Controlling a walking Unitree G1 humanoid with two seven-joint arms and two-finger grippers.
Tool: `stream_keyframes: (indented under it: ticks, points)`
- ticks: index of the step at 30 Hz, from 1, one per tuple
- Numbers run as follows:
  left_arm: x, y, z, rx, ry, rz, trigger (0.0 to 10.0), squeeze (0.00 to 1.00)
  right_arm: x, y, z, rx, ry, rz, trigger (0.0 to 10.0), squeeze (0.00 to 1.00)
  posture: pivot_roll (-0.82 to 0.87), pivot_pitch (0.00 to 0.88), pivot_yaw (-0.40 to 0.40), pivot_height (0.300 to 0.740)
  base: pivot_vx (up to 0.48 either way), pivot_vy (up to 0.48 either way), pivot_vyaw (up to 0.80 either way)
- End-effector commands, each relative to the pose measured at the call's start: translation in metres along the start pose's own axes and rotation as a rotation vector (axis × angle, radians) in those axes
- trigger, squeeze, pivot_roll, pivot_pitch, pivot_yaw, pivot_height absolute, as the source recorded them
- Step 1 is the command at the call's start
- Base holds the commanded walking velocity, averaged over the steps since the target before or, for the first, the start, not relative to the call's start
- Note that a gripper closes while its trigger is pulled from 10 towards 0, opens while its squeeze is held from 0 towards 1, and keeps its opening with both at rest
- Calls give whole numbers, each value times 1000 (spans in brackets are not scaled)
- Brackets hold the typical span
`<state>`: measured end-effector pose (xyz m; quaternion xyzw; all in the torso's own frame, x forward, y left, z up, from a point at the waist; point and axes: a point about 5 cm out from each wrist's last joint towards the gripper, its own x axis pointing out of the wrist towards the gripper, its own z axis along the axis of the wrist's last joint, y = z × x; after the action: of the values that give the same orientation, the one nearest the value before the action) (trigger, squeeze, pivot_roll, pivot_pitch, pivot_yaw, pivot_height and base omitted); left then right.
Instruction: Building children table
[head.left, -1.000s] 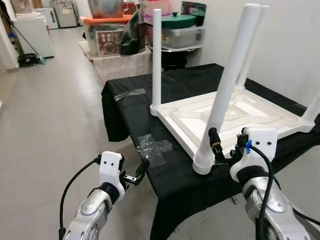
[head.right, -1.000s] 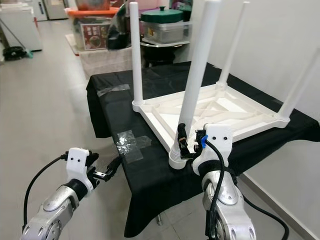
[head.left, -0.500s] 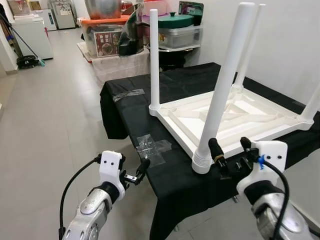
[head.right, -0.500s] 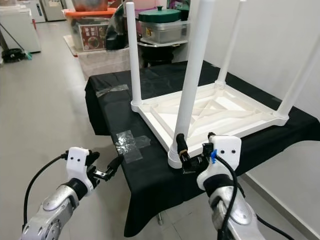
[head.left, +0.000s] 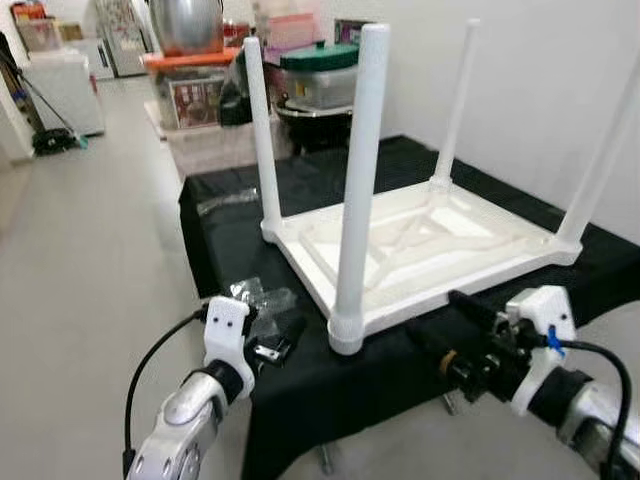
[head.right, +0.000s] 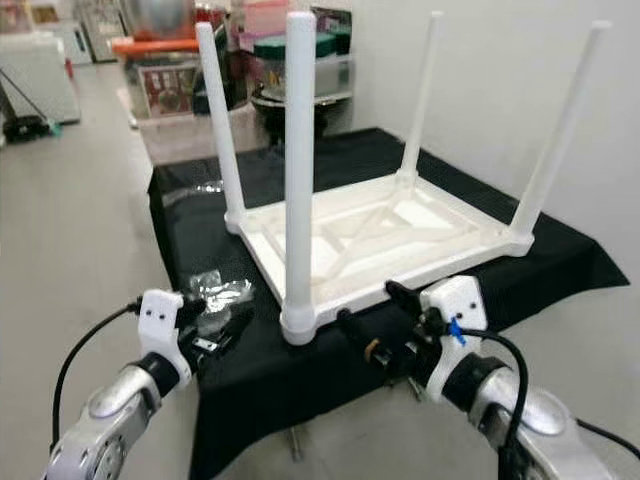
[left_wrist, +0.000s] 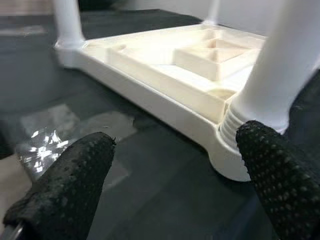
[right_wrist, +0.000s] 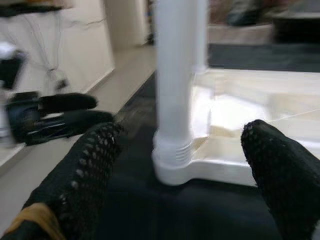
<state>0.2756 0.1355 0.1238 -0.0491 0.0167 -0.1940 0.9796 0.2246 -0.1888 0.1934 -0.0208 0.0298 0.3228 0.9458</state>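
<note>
White plastic children's table (head.left: 420, 250) lies upside down on a worktop draped in black cloth (head.left: 330, 180), four round white legs standing upright, one at each corner. The near leg (head.left: 358, 180) rises from a ribbed collar at the front corner, close to the worktop's front edge. Left end effector (head.left: 285, 335) sits low at the front-left edge of the worktop, just beside two crinkled patches of clear tape (head.left: 262, 296) stuck to the cloth; its two fingers are spread wide and hold nothing. Right end effector (head.right: 378, 322) is in front of the worktop edge, to the right of the near leg, two fingers parted and empty, aimed toward the ribbed collar. Left wrist view gives the cross-braced underside of the tabletop and the collar (left_wrist: 235, 125) up close, framed between both fingers (left_wrist: 75, 170). Right wrist view shows the near leg centred between the open fingers (right_wrist: 277, 165), with the left end effector across from it. Head views take in the background: stacked storage boxes (head.left: 190, 90), a green-lidded pot (head.left: 318, 60), grey tiled floor (head.left: 90, 250).
</note>
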Motion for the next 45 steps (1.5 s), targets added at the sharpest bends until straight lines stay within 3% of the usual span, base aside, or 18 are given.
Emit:
stream_keyframes:
  ticks: [1,5,10,11,19,27,32,33,34,35,37,38,40,42,44,45]
  points:
    - [0,0,2,2,-9,3,10000,0,1,-3,-3,-13,12,-14,10000,1000,-26,0,-5,740,0,-480,0]
    - [-3,7,2,-15,-2,58,10000,0,17,-2,-6,-65,1,-25,10000,1000,-6,0,-8,740,0,0,400]
    - [-4,8,1,-8,4,62,10000,0,21,-2,-3,-65,-17,8,10000,1000,-5,0,-9,740,0,0,640]
    - [-3,9,0,4,16,72,10000,0,23,-5,-3,-82,-4,22,10000,0,-7,0,-9,740,0,0,0]
    - [-2,8,-2,12,21,77,10000,0,28,-18,2,-94,-29,22,10000,0,-6,0,-8,740,0,0,0]
    - [-2,4,1,4,-3,55,10000,0,52,-31,23,-115,-120,92,10000,0,20,0,-25,740,0,0,0]
    - [-2,4,5,6,-27,53,10000,0,62,-29,28,-117,-144,119,10000,0,29,0,-32,740,0,0,0]
    - [-3,3,7,5,-41,58,10000,0,67,-30,31,-111,-164,92,10000,0,34,0,-36,740,0,0,0]
    - [-4,4,9,6,-50,66,10000,0,72,-39,34,-111,-193,-35,10000,0,39,0,-37,740,0,0,0]
    - [-4,4,9,6,-50,66,10000,0,72,-39,34,-111,-193,-35,10000,0,39,0,-37,740,0,0,0]
    - [-9,9,10,18,-50,111,10000,0,75,-66,33,-133,-181,-314,10000,0,40,0,-31,740,0,0,0]
    - [-9,9,10,18,-50,111,10000,0,75,-66,33,-133,-181,-314,10000,0,40,0,-31,740,0,0,0]
    - [-15,19,8,36,-34,180,10000,0,71,-85,27,-162,-142,-502,10000,0,40,0,-22,740,0,0,0]
    - [-25,34,5,42,-27,282,10000,0,69,-90,23,-136,-136,-559,10000,0,43,0,-22,740,0,0,0]
    - [-25,34,5,42,-27,282,10000,0,69,-90,23,-136,-136,-559,10000,0,43,0,-22,740,0,0,0]
    - [-31,42,5,41,-29,333,10000,0,68,-89,22,-117,-143,-560,10000,0,43,0,-22,740,0,0,0]
